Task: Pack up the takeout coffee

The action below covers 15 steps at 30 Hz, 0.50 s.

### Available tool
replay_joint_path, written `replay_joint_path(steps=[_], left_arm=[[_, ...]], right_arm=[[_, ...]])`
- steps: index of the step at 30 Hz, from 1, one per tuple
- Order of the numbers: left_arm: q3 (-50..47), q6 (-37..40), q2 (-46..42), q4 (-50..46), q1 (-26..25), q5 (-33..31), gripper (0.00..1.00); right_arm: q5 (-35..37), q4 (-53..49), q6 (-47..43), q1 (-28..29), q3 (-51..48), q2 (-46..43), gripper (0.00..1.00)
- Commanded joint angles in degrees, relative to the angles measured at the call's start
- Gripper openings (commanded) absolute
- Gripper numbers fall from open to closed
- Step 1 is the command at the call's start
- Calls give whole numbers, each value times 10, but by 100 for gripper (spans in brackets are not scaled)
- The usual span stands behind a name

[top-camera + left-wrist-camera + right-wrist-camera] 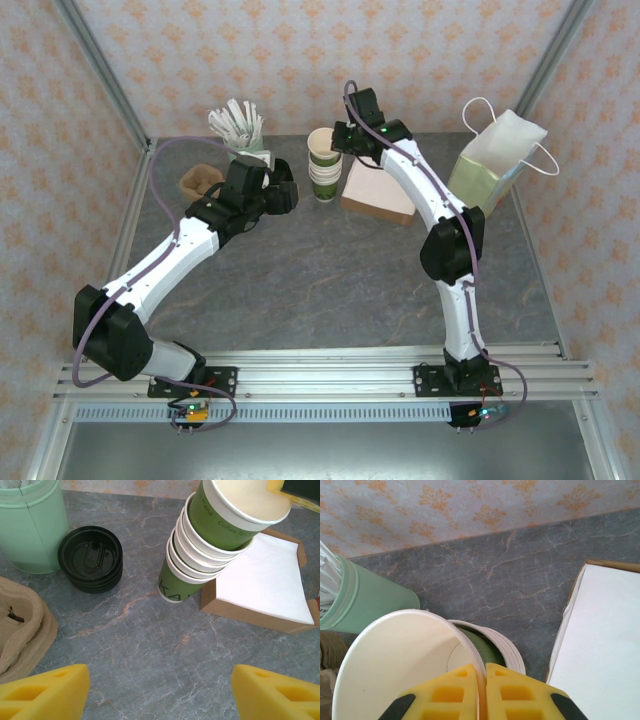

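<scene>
right gripper is closed on the rim of the top paper cup, which i see tilted with its base nested in the cup stack at 12 o'clock on the table. left gripper hangs wide open and empty at 10 o'clock. paper bag stands at 2 o'clock; napkin box sits just beside the stack's 3 o'clock side; black lids sit at its 9 o'clock.

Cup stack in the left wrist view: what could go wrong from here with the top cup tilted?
The right gripper pinches only the rim of the top cup, so the thin paper could crease or slip free. That cup sits tilted in the cup stack; the cups below may lift with it, or the stack may tip toward the napkin box.
</scene>
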Motion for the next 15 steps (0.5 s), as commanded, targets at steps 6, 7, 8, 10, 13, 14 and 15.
replay_joint_path(steps=[6,7,8,10,13,14,15], left_arm=[[-9,13,-22,-7,-3,-23,75],[-10,13,-25,-7,-3,-25,76],[-10,14,-28,-5,-3,-26,75],[-13,14,-34,-1,-3,-32,75],[-16,16,-40,4,-3,-45,75],[-15,16,-40,5,-3,-52,75],[-14,17,-40,5,-3,-60,75]], right_arm=[[24,-57,-17,5,71,-17,9],[25,-60,-19,6,77,-24,9],[27,-64,-21,6,80,-32,9],[29,-70,-25,6,80,-51,9],[32,-75,-34,10,66,-92,9],[31,-76,-37,12,56,-106,9],[30,-77,-43,15,37,-124,9]])
